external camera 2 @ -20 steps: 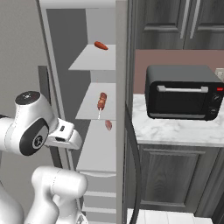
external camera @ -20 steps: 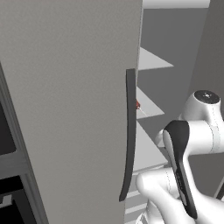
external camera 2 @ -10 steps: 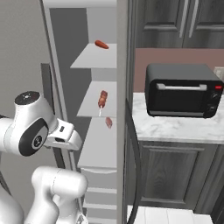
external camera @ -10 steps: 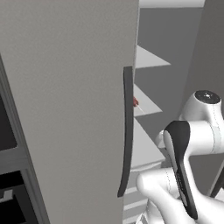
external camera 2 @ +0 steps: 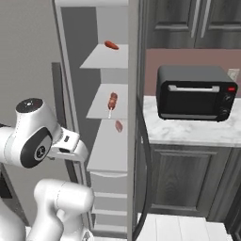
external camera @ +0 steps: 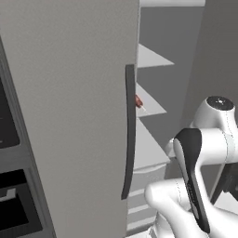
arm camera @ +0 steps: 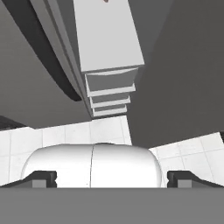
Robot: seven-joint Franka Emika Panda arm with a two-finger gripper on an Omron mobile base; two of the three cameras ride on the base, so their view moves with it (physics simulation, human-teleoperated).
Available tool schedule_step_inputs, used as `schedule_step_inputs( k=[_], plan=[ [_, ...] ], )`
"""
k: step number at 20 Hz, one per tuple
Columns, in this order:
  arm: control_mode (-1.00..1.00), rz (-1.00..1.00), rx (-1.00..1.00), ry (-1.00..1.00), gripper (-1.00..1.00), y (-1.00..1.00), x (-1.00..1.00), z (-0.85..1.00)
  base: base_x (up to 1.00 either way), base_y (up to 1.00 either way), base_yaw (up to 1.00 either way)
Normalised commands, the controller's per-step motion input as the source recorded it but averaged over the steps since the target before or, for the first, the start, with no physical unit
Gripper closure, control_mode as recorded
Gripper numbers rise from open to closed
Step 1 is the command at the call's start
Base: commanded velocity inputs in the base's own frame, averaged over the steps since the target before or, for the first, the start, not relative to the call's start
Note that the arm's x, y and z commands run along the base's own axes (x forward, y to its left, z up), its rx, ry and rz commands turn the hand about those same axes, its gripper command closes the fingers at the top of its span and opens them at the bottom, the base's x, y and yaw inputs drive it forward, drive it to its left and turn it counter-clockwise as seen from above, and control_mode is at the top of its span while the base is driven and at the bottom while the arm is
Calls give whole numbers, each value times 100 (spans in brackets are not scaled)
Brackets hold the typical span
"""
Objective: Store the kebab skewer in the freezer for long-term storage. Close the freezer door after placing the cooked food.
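The kebab skewer [external camera 2: 112,100] lies on the second white shelf of the freezer [external camera 2: 84,28]. In the left base view a sliver of the kebab skewer [external camera: 138,101] peeks past a door edge. The freezer door [external camera 2: 133,70] stands open, edge-on, its dark handle [external camera 2: 147,188] on the side facing the counter. My gripper [arm camera: 111,179] is open with nothing between its fingertips [arm camera: 40,178]. It looks down at the freezer's lowest shelf [arm camera: 107,35], the drawers and the tile floor in front. The arm's white elbow [external camera 2: 33,139] hangs in front of the freezer's left side.
A plain grey door [external camera: 69,116] with a long dark handle [external camera: 130,130] closes off the left. Two other reddish foods [external camera 2: 111,45] [external camera 2: 118,125] lie on freezer shelves. A black toaster oven [external camera 2: 195,92] sits on the marble counter [external camera 2: 188,134] to the right.
Both base views have shifted a little, so the base has moved. The skewer and the door stand as before. The gripper stays open.
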Motion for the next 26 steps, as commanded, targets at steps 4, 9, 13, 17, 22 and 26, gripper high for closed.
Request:
schedule_step_inputs(
  k=[4,9,13,17,22,26],
  plan=[
    [100,0,0,0,-100,0,0,0,-74,0,9],
    [100,0,0,0,-100,0,0,0,-22,-8,12],
    [100,0,0,0,-100,0,0,0,2,-16,21],
    [100,0,0,0,-100,0,0,0,6,-23,25],
    [100,0,0,0,-100,0,0,0,0,-31,15],
    [100,0,0,0,-100,0,0,0,0,-35,1]
  ],
)
